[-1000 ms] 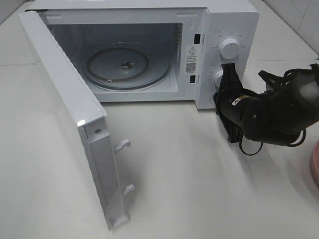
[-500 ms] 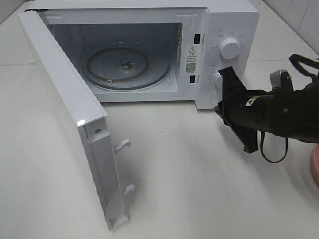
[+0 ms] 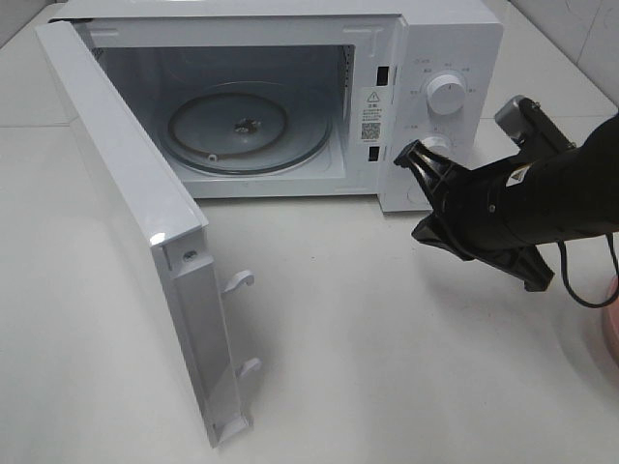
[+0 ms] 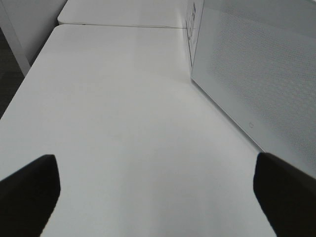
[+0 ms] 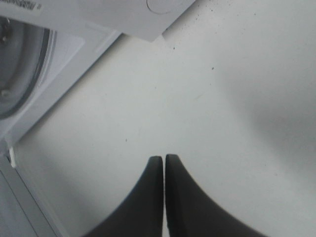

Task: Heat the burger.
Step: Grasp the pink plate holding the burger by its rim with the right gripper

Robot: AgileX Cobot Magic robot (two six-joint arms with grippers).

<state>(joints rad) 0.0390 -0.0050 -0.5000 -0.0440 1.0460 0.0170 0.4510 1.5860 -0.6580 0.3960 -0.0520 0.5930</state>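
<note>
The burger shows in no view; only the rim of a pink plate point(image 3: 611, 324) peeks in at the right edge of the white bench point(image 3: 387, 367). The right gripper point(image 5: 164, 159) has its fingers point(image 5: 182, 197) pressed together, holding nothing. Since a second ago it has turned and stayed at the lower knob point(image 3: 437, 145). The left gripper point(image 4: 154, 158) has its fingers point(image 4: 29, 197) spread wide. There is one microwave point(image 3: 484, 48) with its door point(image 3: 116, 164) open, two knobs counting the upper knob point(image 3: 447, 94), and one glass tray point(image 3: 242, 130).

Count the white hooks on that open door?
2, on the edge of the microwave door: the upper hook, and the lower hook nearer the camera. None seems hidden.
</note>
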